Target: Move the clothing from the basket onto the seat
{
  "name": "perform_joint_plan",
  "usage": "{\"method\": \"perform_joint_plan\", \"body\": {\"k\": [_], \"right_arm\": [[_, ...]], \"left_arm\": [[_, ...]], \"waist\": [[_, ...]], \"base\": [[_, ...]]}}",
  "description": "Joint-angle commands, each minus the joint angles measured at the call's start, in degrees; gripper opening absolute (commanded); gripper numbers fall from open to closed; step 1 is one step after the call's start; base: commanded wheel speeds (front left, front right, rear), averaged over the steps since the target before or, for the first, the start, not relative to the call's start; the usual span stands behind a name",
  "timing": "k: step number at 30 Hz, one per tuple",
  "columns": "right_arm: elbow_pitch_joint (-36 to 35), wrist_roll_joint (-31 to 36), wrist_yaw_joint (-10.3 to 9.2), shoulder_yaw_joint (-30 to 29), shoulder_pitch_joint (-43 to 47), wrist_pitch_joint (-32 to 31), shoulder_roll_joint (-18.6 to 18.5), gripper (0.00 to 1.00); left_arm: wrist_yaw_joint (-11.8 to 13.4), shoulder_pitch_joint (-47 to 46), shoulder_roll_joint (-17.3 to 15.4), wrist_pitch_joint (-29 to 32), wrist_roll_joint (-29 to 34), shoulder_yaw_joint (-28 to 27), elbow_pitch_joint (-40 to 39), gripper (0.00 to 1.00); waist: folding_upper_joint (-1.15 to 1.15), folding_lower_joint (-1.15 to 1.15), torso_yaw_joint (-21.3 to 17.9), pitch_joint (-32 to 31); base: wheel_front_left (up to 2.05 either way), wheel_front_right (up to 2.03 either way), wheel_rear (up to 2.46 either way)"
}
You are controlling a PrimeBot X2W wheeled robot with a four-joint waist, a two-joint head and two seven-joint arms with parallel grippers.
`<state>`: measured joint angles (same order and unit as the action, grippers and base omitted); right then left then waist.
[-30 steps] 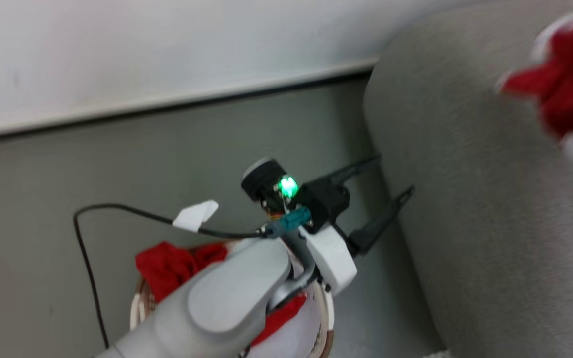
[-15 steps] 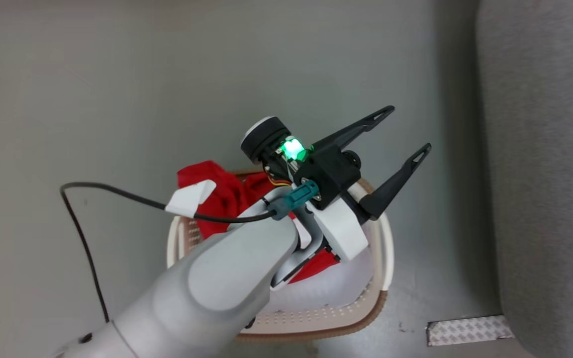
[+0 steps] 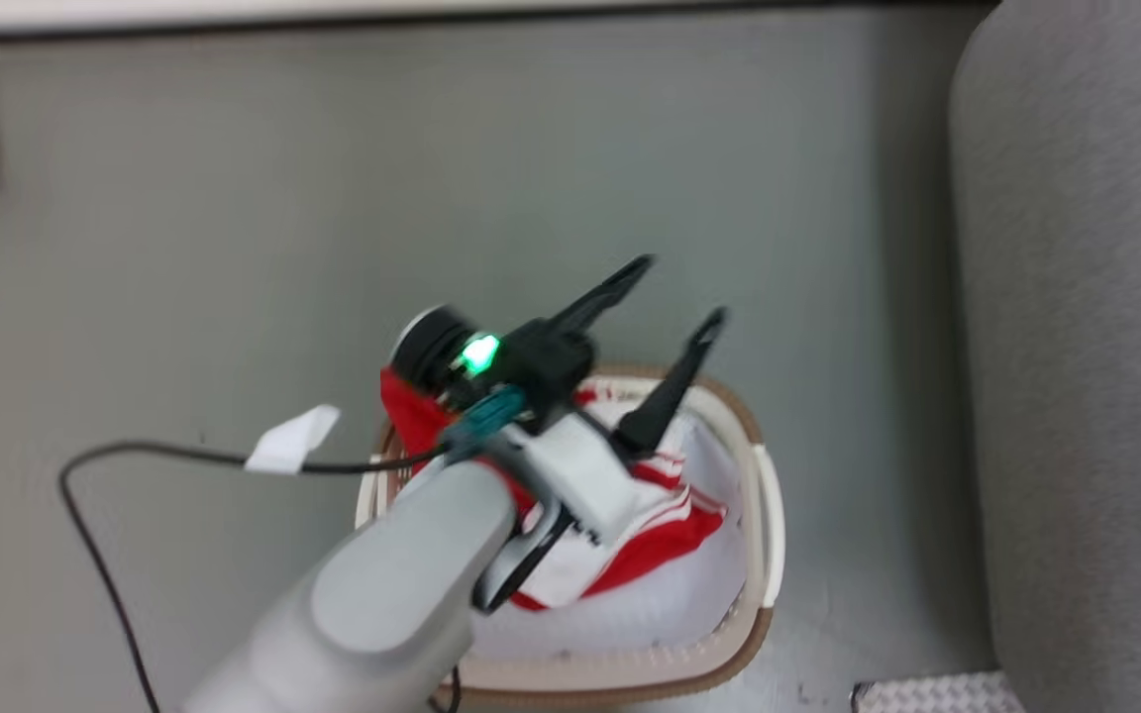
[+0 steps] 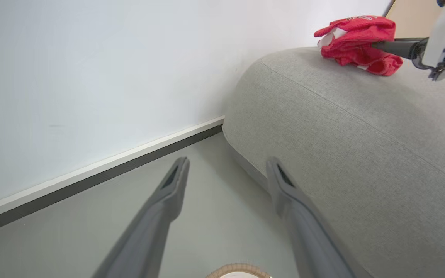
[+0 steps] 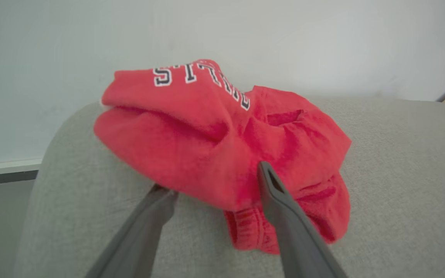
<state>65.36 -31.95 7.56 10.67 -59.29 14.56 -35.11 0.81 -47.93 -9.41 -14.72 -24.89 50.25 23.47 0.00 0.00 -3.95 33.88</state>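
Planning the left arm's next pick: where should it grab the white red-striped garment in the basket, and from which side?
Probably a bunched fold of the white red-striped garment near the middle, from straight above: it lies crumpled on top, and the basket walls block any side approach. The open left gripper is near the far rim.

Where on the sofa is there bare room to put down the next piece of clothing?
The seat is bare from its rounded floor-side edge up to the red jersey. It is crowded around that jersey, where the right gripper sits, and inside the basket.
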Motion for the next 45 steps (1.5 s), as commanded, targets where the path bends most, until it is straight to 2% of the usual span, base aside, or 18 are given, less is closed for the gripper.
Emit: {"method": "perform_joint_plan", "body": {"k": [1, 7, 12, 17, 20, 27, 29, 35, 45], "right_arm": [[-0.61, -0.45, -0.14, 0.56, 2.99, 0.25, 0.97, 1.0], [-6.57, 0.15, -0.14, -0.84, 14.34, 0.54, 2.43, 1.0], [-16.94, 3.31, -0.14, -6.81, 27.06, 0.52, 5.11, 1.0], [-29.41, 8.65, -0.14, -13.07, 41.9, 0.55, 11.31, 1.0], [-35.73, 11.73, -0.14, -15.09, 49.35, 0.54, 16.46, 1.0], [-46.16, 17.01, -0.13, -15.34, 59.19, 0.55, 25.13, 1.0], [-47.45, 17.14, -0.13, -15.05, 60.9, 0.55, 27.3, 1.0], [-47.79, 18.12, -0.14, -15.55, 64.1, 0.55, 30.0, 1.0], [-46.13, 20.45, -0.13, -14.43, 65.23, 0.55, 31.99, 1.0]], "left_arm": [[0.45, 2.37, -0.55, -0.33, -0.88, -0.87, 0.24, 1.0], [1.13, 11.45, -1.78, -0.44, -3.3, -5.01, -0.52, 1.0], [1.38, 19.87, -2.64, -0.43, -3.33, -8.72, -1.41, 1.0], [2.37, 27.48, -3.84, -0.43, -2.47, -12.96, -1.38, 1.0], [2.69, 31.69, -4.65, -0.44, -1.91, -15.46, -1.36, 1.0], [4.99, 39.21, -4.73, -0.44, 0.56, -23.69, -3.94, 1.0], [5.18, 41.16, -4.4, -0.44, 1.83, -26.04, -4.75, 1.0], [4.74, 46.0, -2.85, -0.44, 4.81, -30.47, -6.37, 1.0], [1.39, 49.96, 1.38, -0.44, 9.54, -35.34, -6.86, 1.0]], "waist": [[0.0, 0.0, -1.13, -5.05], [0.0, 0.0, -0.12, -15.44], [0.0, 0.0, 2.55, -23.61], [0.0, 0.0, 5.67, -30.54], [0.0, 0.0, 7.07, -33.83], [0.0, 0.0, 8.92, -36.97], [0.0, 0.0, 9.05, -37.69], [0.0, 0.0, 9.55, -39.38], [0.0, 0.0, 9.66, -40.46]], "base": [[0.0, 0.0, 0.0], [0.0, 0.0, 0.0], [0.0, 0.0, 0.0], [0.0, 0.0, 0.0], [0.0, 0.0, 0.0], [0.0, 0.0, 0.0], [0.0, 0.0, 0.0], [0.0, 0.0, 0.0], [0.0, 0.0, 0.0]]}}
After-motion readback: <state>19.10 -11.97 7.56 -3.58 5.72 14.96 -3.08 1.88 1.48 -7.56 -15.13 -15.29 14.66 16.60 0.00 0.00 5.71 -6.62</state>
